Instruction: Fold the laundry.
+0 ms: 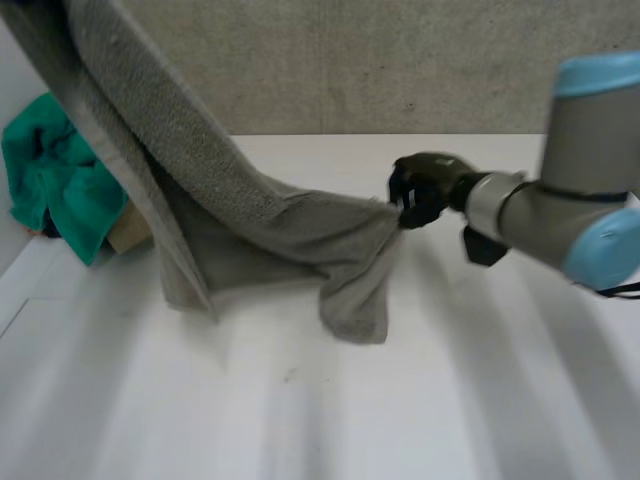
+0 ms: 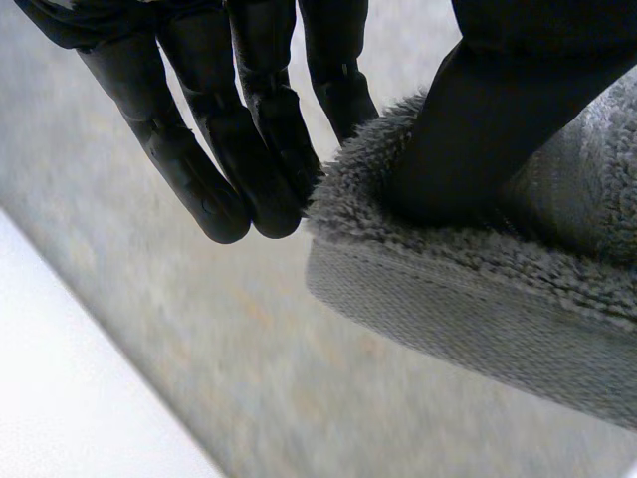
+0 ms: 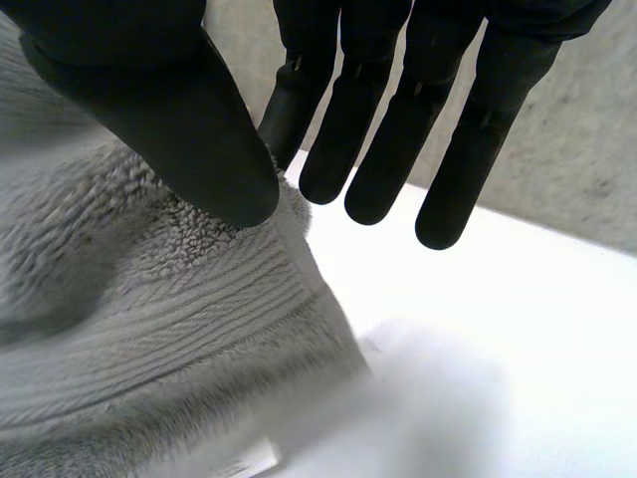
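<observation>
A grey towel (image 1: 250, 210) hangs stretched above the white table (image 1: 420, 400), rising steeply toward the upper left and sagging in the middle, with one end drooping onto the table. My right hand (image 1: 425, 190) pinches the towel's right corner. In the right wrist view its thumb (image 3: 189, 129) presses the towel (image 3: 149, 319) against a finger. In the left wrist view my left hand (image 2: 239, 149) pinches the towel's hemmed edge (image 2: 478, 299) between thumb and straight fingers, high off the table.
A green cloth (image 1: 60, 180) lies bunched at the table's far left, over a tan object (image 1: 130, 232). A grey wall (image 1: 400, 60) stands behind the table.
</observation>
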Robot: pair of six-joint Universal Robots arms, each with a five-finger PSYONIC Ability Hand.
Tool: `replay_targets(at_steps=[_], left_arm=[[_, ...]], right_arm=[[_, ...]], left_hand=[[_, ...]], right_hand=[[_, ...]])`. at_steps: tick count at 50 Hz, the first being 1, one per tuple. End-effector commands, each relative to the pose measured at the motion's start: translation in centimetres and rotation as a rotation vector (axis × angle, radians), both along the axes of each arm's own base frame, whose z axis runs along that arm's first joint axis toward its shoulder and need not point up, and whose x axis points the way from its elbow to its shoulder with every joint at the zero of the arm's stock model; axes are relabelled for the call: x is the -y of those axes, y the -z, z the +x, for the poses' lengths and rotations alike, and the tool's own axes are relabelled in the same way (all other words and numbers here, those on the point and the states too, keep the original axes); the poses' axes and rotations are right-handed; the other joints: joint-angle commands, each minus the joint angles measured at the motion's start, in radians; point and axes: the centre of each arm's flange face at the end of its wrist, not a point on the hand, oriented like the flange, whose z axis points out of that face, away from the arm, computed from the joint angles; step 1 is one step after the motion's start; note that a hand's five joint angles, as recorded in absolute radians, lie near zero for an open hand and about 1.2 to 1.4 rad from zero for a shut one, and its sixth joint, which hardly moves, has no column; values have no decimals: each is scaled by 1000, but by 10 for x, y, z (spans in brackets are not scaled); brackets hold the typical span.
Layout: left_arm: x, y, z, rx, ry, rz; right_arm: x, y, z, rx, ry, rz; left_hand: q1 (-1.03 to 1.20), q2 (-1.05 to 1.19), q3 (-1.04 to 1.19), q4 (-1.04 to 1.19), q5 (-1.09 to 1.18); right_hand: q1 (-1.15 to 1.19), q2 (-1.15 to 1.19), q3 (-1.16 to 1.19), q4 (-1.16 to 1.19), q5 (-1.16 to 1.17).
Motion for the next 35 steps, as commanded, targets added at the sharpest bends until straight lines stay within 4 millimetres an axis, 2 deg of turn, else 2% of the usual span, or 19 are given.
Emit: replay_targets(at_steps=[1,4,7,10,13,19,21,24,25,27,28,30,31,34,35], left_arm=[[13,38,22,-2,-47,160],[9,57,22,10,-33,225],[5,93,22,41,-20,338],[2,113,23,66,-18,401],[0,149,22,127,-16,519],[8,198,17,216,-12,680],[14,215,14,241,-9,734],[23,226,7,262,-1,758],[31,232,1,273,9,763],[39,233,-6,272,15,752],[51,229,-12,265,17,720],[64,220,-17,249,18,669],[79,203,-23,216,16,589],[101,162,-30,131,6,414],[112,131,-31,56,-8,292]], right_arm=[[-29,-15,-23,-101,-107,62],[-42,-13,-37,-233,-116,68],[-55,-31,-61,-415,-94,-38],[-60,-41,-74,-515,-88,-102],[-62,-40,-90,-631,-90,-113],[-62,-8,-100,-779,-184,34],[-52,5,-99,-800,-197,61],[-41,16,-97,-805,-189,82],[-30,22,-95,-792,-162,79],[-18,24,-92,-769,-123,58],[-4,23,-88,-734,-77,17],[9,15,-83,-694,-24,-46],[24,-1,-80,-647,38,-139],[46,-35,-76,-554,150,-316],[57,-62,-75,-478,229,-442]], left_hand=[[229,199,205,201,247],[229,199,205,201,247],[229,199,205,201,247],[229,199,205,201,247],[229,199,205,201,247],[229,199,205,201,247],[229,199,205,201,247],[229,199,205,201,247],[229,199,205,201,247],[229,199,205,201,247],[229,199,205,201,247],[229,199,205,201,247],[229,199,205,201,247],[229,199,205,201,247],[229,199,205,201,247]], right_hand=[[280,217,210,201,232],[280,217,210,201,232],[280,217,210,201,232],[280,217,210,201,232],[280,217,210,201,232],[280,217,210,201,232],[280,217,210,201,232],[280,217,210,201,232],[280,217,210,201,232],[280,217,210,201,232],[280,217,210,201,232],[280,217,210,201,232],[280,217,210,201,232],[280,217,210,201,232],[280,217,210,201,232]])
